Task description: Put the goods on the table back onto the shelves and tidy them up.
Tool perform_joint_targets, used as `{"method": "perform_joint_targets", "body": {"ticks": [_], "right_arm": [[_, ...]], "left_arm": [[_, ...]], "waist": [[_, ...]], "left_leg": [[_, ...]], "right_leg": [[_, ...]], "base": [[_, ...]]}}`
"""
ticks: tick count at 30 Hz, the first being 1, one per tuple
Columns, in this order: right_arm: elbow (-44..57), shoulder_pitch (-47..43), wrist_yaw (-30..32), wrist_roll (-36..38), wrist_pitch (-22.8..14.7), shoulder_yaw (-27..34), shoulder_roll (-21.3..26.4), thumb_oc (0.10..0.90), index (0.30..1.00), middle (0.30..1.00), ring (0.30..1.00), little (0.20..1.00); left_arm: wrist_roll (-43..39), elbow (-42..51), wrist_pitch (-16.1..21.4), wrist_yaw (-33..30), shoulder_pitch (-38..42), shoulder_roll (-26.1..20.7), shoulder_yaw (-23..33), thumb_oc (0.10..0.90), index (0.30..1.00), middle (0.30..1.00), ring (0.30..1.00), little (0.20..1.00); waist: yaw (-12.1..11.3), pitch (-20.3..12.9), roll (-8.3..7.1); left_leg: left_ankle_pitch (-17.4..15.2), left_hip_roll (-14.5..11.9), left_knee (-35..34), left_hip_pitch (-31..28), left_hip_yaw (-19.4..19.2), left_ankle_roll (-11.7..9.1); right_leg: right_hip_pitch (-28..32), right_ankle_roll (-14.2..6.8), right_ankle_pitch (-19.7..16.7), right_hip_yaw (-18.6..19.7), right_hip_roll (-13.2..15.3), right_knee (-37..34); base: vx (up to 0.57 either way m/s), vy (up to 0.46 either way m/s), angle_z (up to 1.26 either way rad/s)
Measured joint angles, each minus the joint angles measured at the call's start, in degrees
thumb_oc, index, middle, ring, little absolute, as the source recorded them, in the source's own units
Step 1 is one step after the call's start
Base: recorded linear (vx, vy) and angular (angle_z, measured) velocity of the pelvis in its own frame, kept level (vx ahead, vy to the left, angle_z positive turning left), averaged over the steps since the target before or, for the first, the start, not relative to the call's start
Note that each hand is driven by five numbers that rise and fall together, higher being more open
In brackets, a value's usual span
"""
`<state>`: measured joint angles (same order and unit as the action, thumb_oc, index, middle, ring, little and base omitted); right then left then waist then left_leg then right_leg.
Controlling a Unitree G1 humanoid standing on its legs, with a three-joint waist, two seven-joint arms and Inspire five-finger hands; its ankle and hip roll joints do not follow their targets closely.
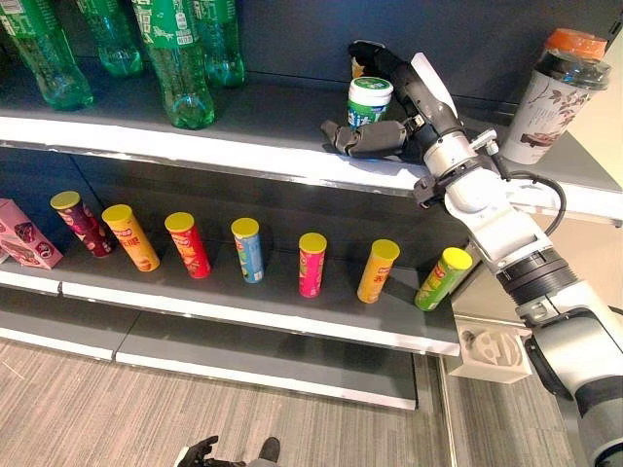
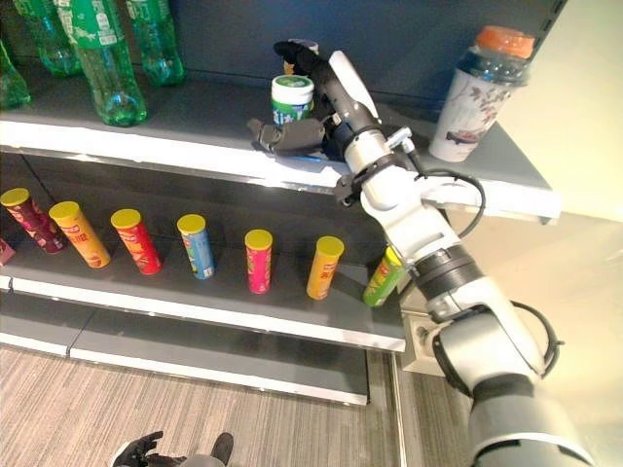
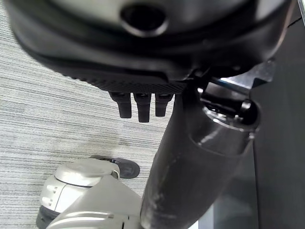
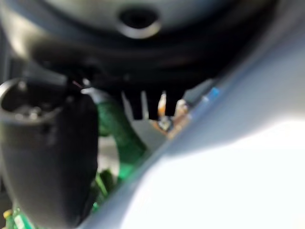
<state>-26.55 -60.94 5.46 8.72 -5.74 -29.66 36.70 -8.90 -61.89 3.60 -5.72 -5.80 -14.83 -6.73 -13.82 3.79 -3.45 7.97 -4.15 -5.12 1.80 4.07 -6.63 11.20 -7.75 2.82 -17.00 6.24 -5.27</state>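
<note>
Since the small green-and-white plastic tub standing on the upper grey shelf between the right hand's spread thumb and straightened fingers looks light, stiff and smooth, its round sides seem the best hold.

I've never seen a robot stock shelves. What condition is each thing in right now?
Small white jar with green lid: upright on the top shelf, between the right hand's thumb and fingers.
Right hand: open around it.
Green plastic bottles: upright.
Tall chip cans with yellow lids: upright, in a row.
Orange-capped patterned drink bottle: upright.
Left hand: hanging over the floor.
</note>
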Motion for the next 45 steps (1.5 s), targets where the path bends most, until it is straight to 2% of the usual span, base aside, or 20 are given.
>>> {"method": "perform_joint_targets", "body": {"ticks": [16, 23, 29, 39, 41, 42, 43, 44, 45], "right_arm": [[0.96, 0.01, 0.23, -0.06, 0.2, 0.38, 0.95, 0.8, 0.9, 0.9, 0.9, 0.9], [8.25, 0.55, 3.07, -1.22, -0.02, 2.63, 1.79, 0.8, 0.9, 0.9, 0.9, 0.9], [13.68, 0.13, 4.95, -5.58, -0.59, 4.07, 3.3, 0.8, 0.9, 0.9, 0.9, 0.9], [15.35, 0.23, 4.62, -5.89, -1.17, 4.07, 4.18, 0.8, 0.9, 0.9, 0.9, 0.9], [18.66, 0.68, 4.46, -5.84, -1.16, 4.08, 7.83, 0.8, 0.9, 0.9, 0.9, 0.9], [23.19, 0.87, 4.39, -5.82, -1.52, 4.88, 10.27, 0.8, 0.9, 0.9, 0.9, 0.9], [25.48, 1.31, 4.35, -5.78, -1.68, 5.86, 10.53, 0.8, 0.9, 0.9, 0.9, 0.9], [33.17, 5.12, 3.57, -5.68, -2.0, 9.21, 12.47, 0.8, 0.9, 0.9, 0.9, 0.9], [35.26, 5.72, 3.46, -5.68, -3.06, 9.37, 12.43, 0.8, 0.9, 0.9, 0.9, 0.9]], "left_arm": [[0.01, 0.0, -0.02, 0.0, 0.09, -0.03, 0.06, 0.8, 0.9, 0.9, 0.9, 0.9], [0.18, 0.03, -0.07, -0.03, 0.17, -0.06, 0.01, 0.8, 0.9, 0.9, 0.9, 0.9], [0.62, 0.02, -0.08, 0.04, 1.06, 0.02, 0.1, 0.8, 0.9, 0.9, 0.9, 0.9], [1.26, 0.03, -0.09, 0.04, 1.34, 0.03, 0.12, 0.8, 0.9, 0.9, 0.9, 0.9], [1.65, 0.03, -0.09, 0.02, 1.15, 0.03, 0.32, 0.8, 0.9, 0.9, 0.9, 0.9], [2.28, 0.0, -0.15, -0.06, 0.3, -0.04, 0.88, 0.8, 0.9, 0.9, 0.9, 0.9], [2.28, -0.06, -0.22, -0.07, 0.08, -0.05, 1.26, 0.8, 0.9, 0.9, 0.9, 0.9], [2.4, -0.05, -0.32, -0.11, 0.22, -0.17, 1.3, 0.8, 0.9, 0.9, 0.9, 0.9], [2.44, -0.11, -0.31, -0.12, -0.01, -0.24, 1.25, 0.8, 0.9, 0.9, 0.9, 0.9]], "waist": [[0.69, 0.0, 0.0], [1.6, 0.02, 0.15], [2.2, 0.01, 0.18], [2.28, 0.01, 0.17], [2.4, 0.03, 0.13], [3.42, 0.02, 0.14], [4.05, 0.02, 0.14], [5.11, -0.02, 0.08], [5.65, -0.02, 0.1]], "left_leg": [[0.0, -0.05, -0.01, -0.04, -0.14, 0.0], [-0.01, -0.04, -0.02, -0.07, -0.32, 0.01], [-0.04, -0.1, -0.03, -0.23, -0.47, 0.05], [-0.04, -0.09, -0.03, -0.19, -0.49, 0.05], [-0.08, -0.1, -0.03, -0.1, -0.63, 0.1], [-0.09, -0.19, -0.03, -0.15, -1.53, 0.12], [-0.09, -0.32, -0.02, -0.21, -2.0, 0.12], [-0.09, -0.68, -0.04, -0.3, -2.47, 0.12], [-0.09, -0.52, -0.03, -0.66, -3.39, 0.12]], "right_leg": [[-0.05, 0.0, 0.0, 0.12, 0.03, 0.0], [-0.08, 0.0, 0.0, 0.19, 0.07, 0.0], [0.02, 0.0, 0.0, 0.33, 0.05, 0.0], [-0.04, 0.01, -0.01, 0.39, 0.05, 0.0], [-0.22, 0.01, -0.01, 0.54, 0.13, 0.0], [-0.6, 0.1, -0.11, 1.38, 0.16, 0.01], [-0.76, 0.15, -0.19, 1.65, 0.13, 0.01], [-0.75, 0.17, -0.23, 1.8, 0.07, 0.01], [-0.83, 0.27, -0.31, 2.23, 0.12, 0.01]], "base": [[0.0, 0.0, 0.0], [0.0, 0.0, 0.0], [0.0, 0.0, 0.0], [0.0, 0.0, 0.0], [-0.03, 0.013, -0.08], [-0.04, 0.007, -0.21], [-0.04, 0.001, -0.24], [-0.04, -0.01, -0.22], [-0.02, -0.008, -0.28]]}}
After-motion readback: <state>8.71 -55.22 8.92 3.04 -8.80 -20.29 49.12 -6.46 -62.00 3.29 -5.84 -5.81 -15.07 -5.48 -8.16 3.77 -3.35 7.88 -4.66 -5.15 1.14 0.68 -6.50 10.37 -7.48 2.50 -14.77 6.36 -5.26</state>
